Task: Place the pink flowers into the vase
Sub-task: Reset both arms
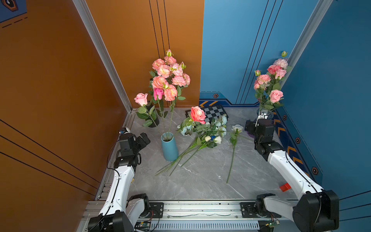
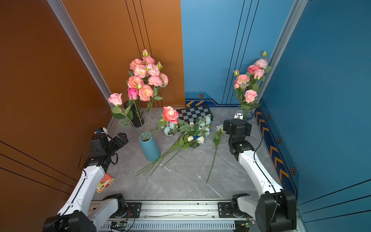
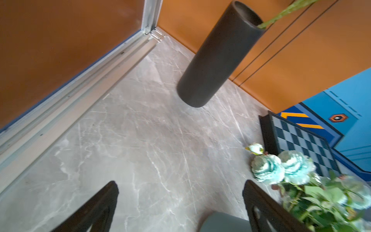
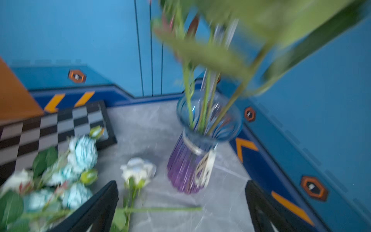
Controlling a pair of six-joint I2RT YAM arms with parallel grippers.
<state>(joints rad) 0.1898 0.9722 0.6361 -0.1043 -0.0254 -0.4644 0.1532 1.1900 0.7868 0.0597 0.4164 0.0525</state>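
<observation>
Worktop (image 1: pixel 200 180): grey marbled slab, orange wall at left and far left, blue wall at right.
Checkerboard (image 1: pixel 215 112): lay flat at the far edge, near the middle.
Pale blue sprays (image 3: pixel 297 166): lay heaped just near of the checkerboard, overlapping its edge.
Small white roses (image 1: pixel 217 139): lay in that heap.
Single white rose (image 1: pixel 237 128): lay right of the heap, stem pointing near.
Red block (image 1: pixel 285 187): sat at the near right edge.
Card box (image 2: pixel 104 182): sat at the near left edge.
</observation>
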